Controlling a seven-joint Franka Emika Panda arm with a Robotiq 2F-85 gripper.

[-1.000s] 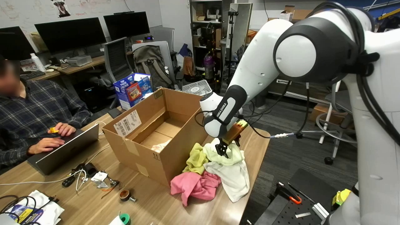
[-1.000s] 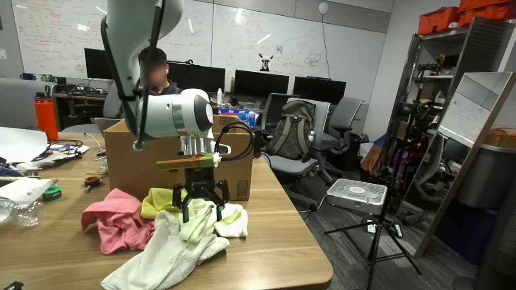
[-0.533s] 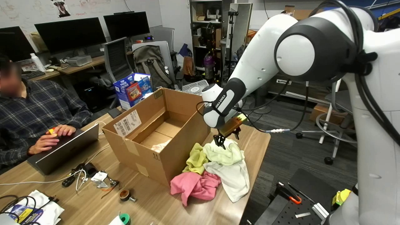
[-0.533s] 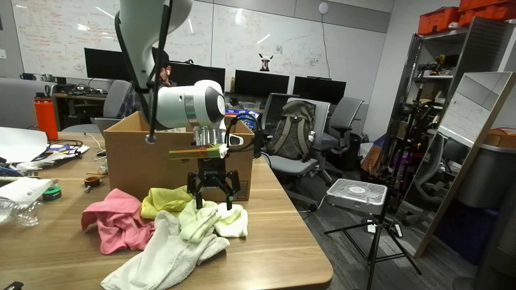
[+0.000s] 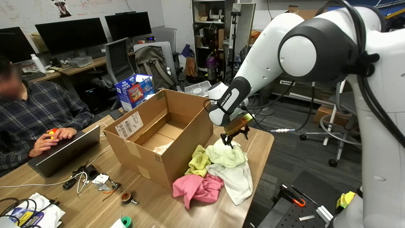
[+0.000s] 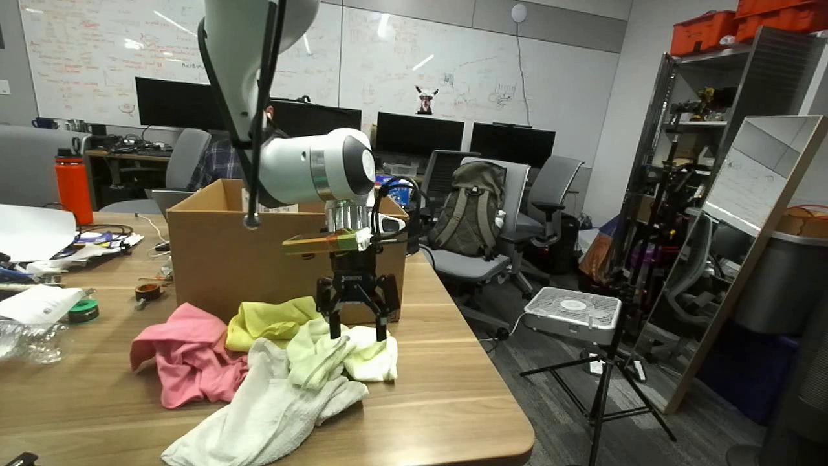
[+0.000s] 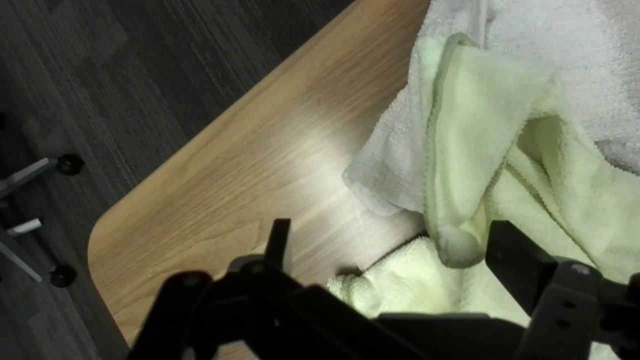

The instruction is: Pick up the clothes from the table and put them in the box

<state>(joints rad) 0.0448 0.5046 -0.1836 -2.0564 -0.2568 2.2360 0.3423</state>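
A pale green cloth (image 5: 225,158) lies crumpled over a white towel (image 5: 238,183) near the table's edge. A yellow-green cloth (image 5: 198,162) and a pink cloth (image 5: 199,189) lie beside them, against the cardboard box (image 5: 186,148). The box is open-topped, with a pale cloth (image 5: 162,148) inside. My gripper (image 6: 358,335) is open and empty, pointing down over the far right part of the pale green cloth, which also shows in the wrist view (image 7: 480,115). In the wrist view the gripper (image 7: 390,227) has its jaws wide apart, with pale green cloth beneath and between them.
The box wall stands close behind the gripper in an exterior view (image 6: 226,259). A seated person works at a laptop (image 5: 69,155) beyond the box. Tape rolls (image 5: 126,198), cables and papers lie on the table (image 5: 158,205). The rounded table corner (image 7: 115,235) is close by.
My open gripper has risen a little and moved to the right in an exterior view, toward the far end of the pale green cloth. The clothes and box have not moved.
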